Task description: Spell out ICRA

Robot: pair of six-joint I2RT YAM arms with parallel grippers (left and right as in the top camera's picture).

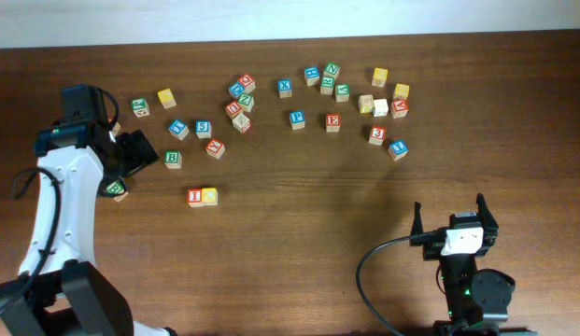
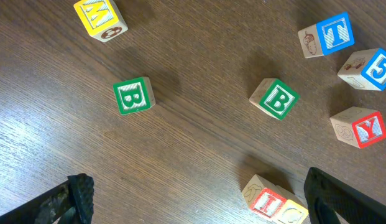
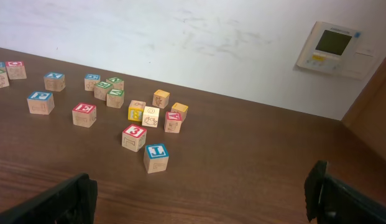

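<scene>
Status: word row begun, two letters outstanding. The red I block and a yellow block, presumably C, sit touching side by side on the counter, apart from the scattered remainder.

The left pincer hovers open and empty, with that pair at the lower edge of its wrist view. The right pincer is open and empty, well away from all blocks.

Hazards:
- A descent near the pair could let one open finger push it and break the row.
- A green B block lies below the left pincer. A misread letter would put the wrong block in the row.
- R is not legible in any view.
- Many blocks lie close together, so a grasp may drag a neighbour.
</scene>
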